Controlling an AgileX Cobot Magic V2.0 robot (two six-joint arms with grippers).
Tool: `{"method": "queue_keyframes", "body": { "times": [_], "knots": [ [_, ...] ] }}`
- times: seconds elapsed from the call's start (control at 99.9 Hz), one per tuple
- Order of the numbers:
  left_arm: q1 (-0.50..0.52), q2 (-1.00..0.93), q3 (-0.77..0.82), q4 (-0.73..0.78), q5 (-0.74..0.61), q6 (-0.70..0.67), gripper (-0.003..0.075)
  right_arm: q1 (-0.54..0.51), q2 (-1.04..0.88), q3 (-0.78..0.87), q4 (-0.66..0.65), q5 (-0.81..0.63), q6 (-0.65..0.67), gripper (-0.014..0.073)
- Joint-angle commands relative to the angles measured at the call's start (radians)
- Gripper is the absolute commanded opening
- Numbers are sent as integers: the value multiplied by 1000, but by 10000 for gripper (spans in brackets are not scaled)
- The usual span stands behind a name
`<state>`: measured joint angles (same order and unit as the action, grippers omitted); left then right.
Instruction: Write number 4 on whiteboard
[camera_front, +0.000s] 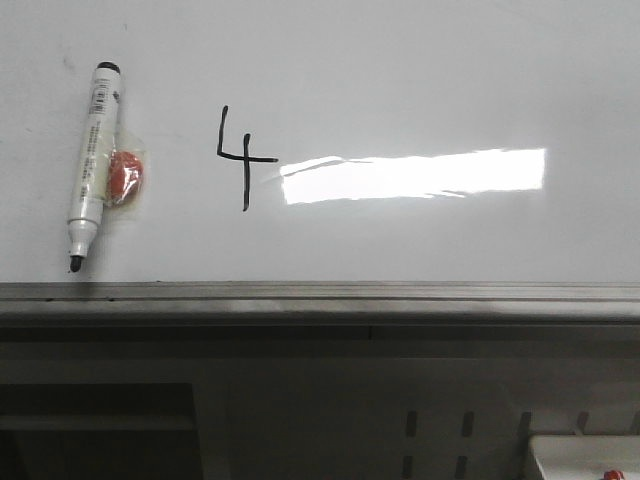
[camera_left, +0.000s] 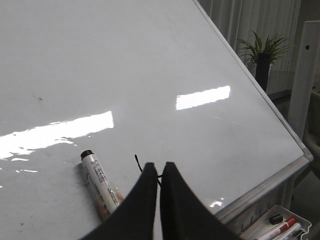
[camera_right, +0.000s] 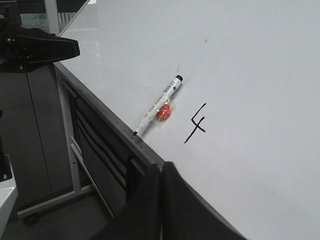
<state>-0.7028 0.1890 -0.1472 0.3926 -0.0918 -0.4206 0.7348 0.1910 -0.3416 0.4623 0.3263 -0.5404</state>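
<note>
Beyond the board's far corner we see a potted plant (camera_left: 263, 50) before pale vertical panelling. Below the near edge stands a dark cabinet (camera_right: 30, 135) on castors, on grey floor (camera_right: 65, 222).

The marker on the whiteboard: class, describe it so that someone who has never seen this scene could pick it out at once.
Start at the whiteboard, then go left of the number 4. There the marker lies uncapped, tip toward the grey rail. It is the only white barrel on the board, with something orange-red taped to its side.
</note>
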Motion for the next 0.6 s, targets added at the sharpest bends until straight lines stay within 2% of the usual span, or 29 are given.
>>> {"method": "queue_keyframes", "body": {
  "times": [0.0,0.59],
  "knots": [
    [-2,-28,-9,14,-72,-2,-20,-5,-53,24,0,-67,-10,-64],
    [-2,-35,-5,14,-77,-2,-20,-5,-95,63,0,-55,-10,-64]
  ]
}}
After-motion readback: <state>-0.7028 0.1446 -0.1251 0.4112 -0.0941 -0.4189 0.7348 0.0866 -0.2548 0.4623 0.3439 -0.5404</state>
